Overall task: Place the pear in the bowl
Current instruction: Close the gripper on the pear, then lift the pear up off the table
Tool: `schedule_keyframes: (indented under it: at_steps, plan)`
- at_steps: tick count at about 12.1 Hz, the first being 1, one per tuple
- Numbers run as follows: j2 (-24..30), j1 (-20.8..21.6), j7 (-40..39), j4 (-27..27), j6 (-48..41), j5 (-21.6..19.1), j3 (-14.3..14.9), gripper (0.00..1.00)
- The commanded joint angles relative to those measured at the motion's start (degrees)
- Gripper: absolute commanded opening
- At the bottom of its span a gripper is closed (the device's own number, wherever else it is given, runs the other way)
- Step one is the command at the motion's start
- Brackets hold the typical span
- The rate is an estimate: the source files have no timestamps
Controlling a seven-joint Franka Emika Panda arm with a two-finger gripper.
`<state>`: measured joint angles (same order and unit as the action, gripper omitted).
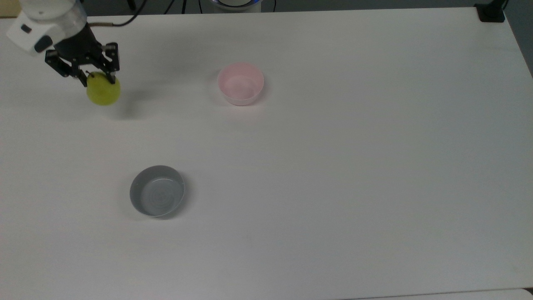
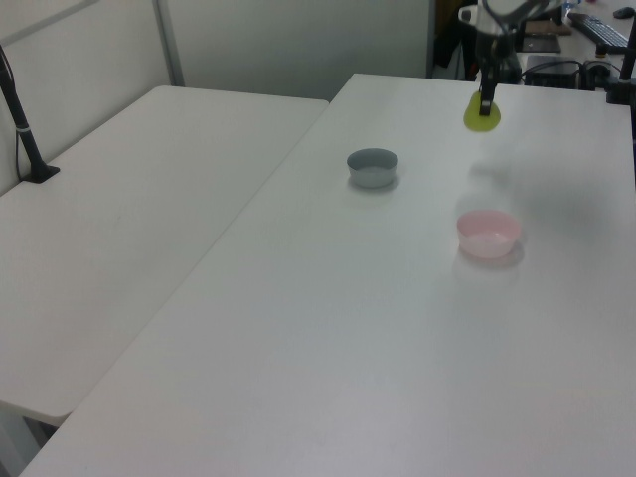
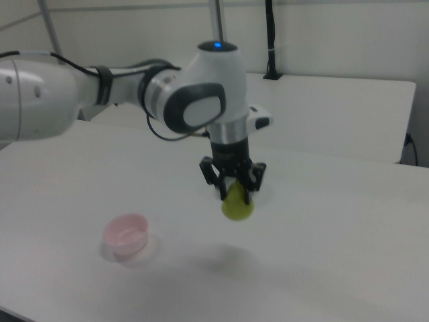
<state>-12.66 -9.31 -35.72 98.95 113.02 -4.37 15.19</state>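
Holding nothing, bowl (image 1: 240, 83); pear (image 1: 103, 92) in gripper (image 1: 95, 78).

no readable text, labels or signs

Even, soft indoor light on a pale scene.

The white table (image 1: 333, 166) is bright with no harsh glare; shadows are faint and diffuse. A smudgy shadow lies below the lifted pear (image 3: 237, 206) in the right view, and a thin one rims the grey bowl (image 1: 157, 191). The left view looks washed out and slightly soft.
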Motion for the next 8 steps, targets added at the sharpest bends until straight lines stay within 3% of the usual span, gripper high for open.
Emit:
schedule_keyframes:
  at_steps: [1, 4, 8]
  plan:
    - [4.7, 0.7, 4.7, -6.2, -11.9, -0.1, -2.2, 0.0]
    - [6.1, 1.5, 15.5, -12.7, -21.2, -0.2, -5.6, 0.0]
    - [12.6, 9.1, 18.9, -9.1, -23.5, -0.2, -5.7, 0.0]
